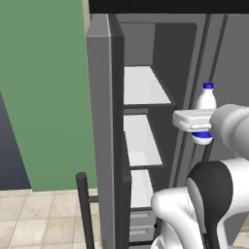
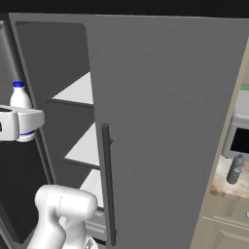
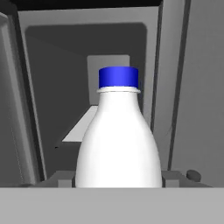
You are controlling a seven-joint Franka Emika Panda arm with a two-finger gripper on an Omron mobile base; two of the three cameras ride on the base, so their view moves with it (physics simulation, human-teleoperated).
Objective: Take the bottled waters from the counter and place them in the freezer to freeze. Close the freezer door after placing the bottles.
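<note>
My gripper [image 1: 202, 121] is clamped around the lower body of the white bottle [image 1: 205, 99], which stands upright between the fingers with its blue cap at 12 o'clock and the blue label just peeking out under my hand. In the hand view the white bottle fills the middle, its cap pointing at the back wall of the freezer [image 3: 83, 57], with a white shelf [image 3: 81, 127] showing at about 9 o'clock from the bottle's shoulder. From the left base view I hold the bottle in front of the open freezer, at 3 o'clock from the white shelves, level with the gap between the top shelf and the middle one. The freezer door [image 1: 99, 136] stands swung open at 9 o'clock from the shelves, its dark bar handle [image 1: 85, 209] low at 7 o'clock. In the right base view the plain grey door [image 2: 165, 131] covers the middle, and the translucent grey bottle [image 2: 236, 169] stands upright on the bench [image 2: 224, 184] far out at 3 o'clock, well apart from my gripper.
</note>
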